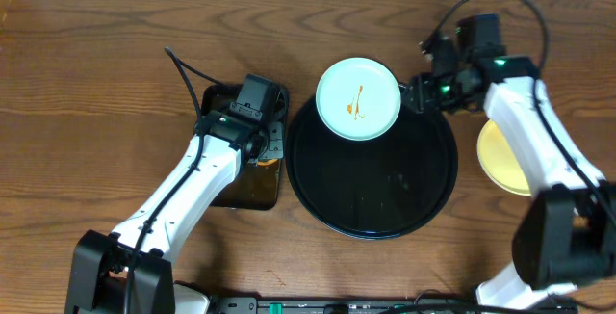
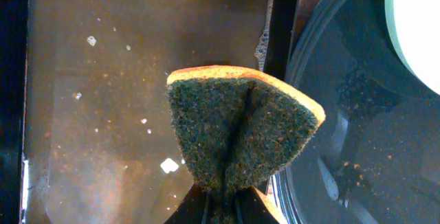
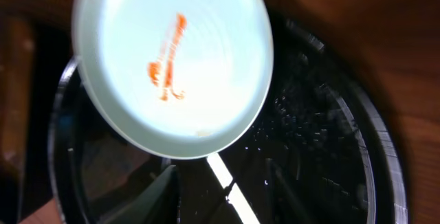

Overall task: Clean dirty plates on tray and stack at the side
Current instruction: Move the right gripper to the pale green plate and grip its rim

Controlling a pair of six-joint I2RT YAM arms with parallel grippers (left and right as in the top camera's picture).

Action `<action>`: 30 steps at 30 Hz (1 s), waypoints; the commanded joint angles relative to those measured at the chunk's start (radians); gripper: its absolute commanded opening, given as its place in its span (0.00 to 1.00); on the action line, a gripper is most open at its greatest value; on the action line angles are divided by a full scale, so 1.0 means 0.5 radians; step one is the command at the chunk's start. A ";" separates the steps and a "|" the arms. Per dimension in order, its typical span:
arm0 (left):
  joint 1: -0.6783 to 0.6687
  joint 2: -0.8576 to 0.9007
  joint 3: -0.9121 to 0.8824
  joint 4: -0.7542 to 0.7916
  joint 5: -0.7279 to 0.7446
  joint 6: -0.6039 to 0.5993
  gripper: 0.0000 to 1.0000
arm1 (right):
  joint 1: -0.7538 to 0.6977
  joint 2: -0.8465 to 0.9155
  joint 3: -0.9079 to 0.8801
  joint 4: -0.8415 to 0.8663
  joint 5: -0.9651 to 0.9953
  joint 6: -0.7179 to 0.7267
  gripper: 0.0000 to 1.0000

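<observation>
A pale mint-blue plate (image 1: 358, 98) with an orange smear rests at the far edge of the round black tray (image 1: 373, 198). In the right wrist view the plate (image 3: 172, 66) lies just ahead of my right gripper (image 3: 220, 183), whose fingers are apart over the tray (image 3: 330, 148). My right gripper (image 1: 416, 92) sits by the plate's right rim. A pale yellow plate (image 1: 500, 155) lies on the table to the right, partly under my right arm. A second mint-blue plate is not in view. My left gripper (image 2: 223, 193) is shut on a yellow-and-green sponge (image 2: 240, 128).
A small rectangular dark tray (image 1: 241, 184) with soapy brown water (image 2: 103, 114) lies left of the black tray (image 2: 344, 128), under my left gripper (image 1: 260, 136). The plate's edge shows in the left wrist view (image 2: 419, 25). Cables trail behind both arms.
</observation>
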 commanded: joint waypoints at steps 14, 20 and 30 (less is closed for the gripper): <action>0.008 -0.028 0.011 -0.001 -0.005 -0.027 0.08 | 0.079 0.502 0.024 0.150 -0.006 0.265 0.05; 0.006 -0.028 0.011 0.000 0.043 0.005 0.08 | 0.078 0.498 0.024 -0.095 -0.007 0.264 0.01; -0.010 -0.027 0.011 0.326 0.574 0.220 0.07 | 0.169 0.374 0.024 -0.506 0.166 0.198 0.01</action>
